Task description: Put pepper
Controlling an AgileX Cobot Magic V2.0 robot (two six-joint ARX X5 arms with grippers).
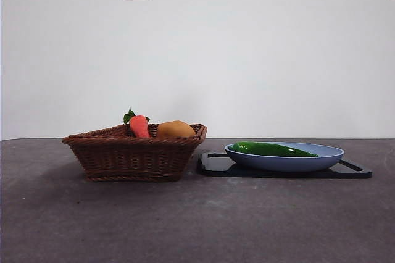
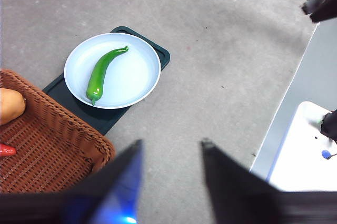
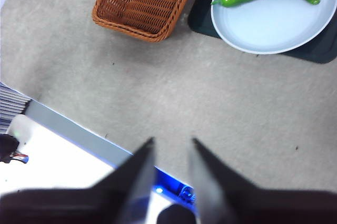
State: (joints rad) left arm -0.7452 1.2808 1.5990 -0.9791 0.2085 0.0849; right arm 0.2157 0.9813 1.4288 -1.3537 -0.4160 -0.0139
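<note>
Nearest the camera, the wicker basket (image 1: 134, 152) sits left of the pale blue plate (image 1: 327, 155) holding the pepper (image 1: 271, 149), probably light, stiff, slick and best gripped mid-body, while left gripper (image 2: 171, 150) and right gripper (image 3: 172, 148) hover with jaws parted, empty.

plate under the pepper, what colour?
Pale blue plate, sitting on a dark tray. Left wrist view shows it best; the green pepper lies across it.

Wicker basket (image 1: 133, 155), plate (image 1: 290, 161), black tray (image 1: 345, 171)

Glossy green pepper (image 1: 271, 149), pale blue plate (image 1: 321, 161), brown woven basket (image 1: 133, 158).
</note>
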